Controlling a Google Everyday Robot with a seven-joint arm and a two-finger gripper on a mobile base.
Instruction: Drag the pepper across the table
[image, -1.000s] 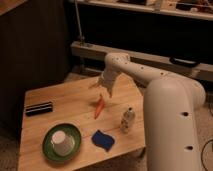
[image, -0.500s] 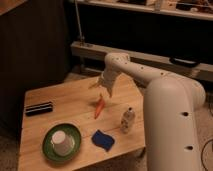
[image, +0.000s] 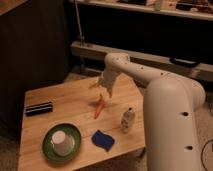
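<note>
An orange-red pepper (image: 99, 108) lies on the wooden table (image: 70, 102), near its middle right. My gripper (image: 103, 93) hangs from the white arm right above the pepper's upper end, close to it or touching it. The arm reaches in from the right over the table's far edge.
A green plate (image: 48, 149) holding an upturned white cup (image: 60, 142) sits at the front left. A blue cloth (image: 102, 140) lies at the front middle. A small bottle (image: 127, 120) stands right of the pepper. A black rectangular object (image: 39, 108) lies at the left.
</note>
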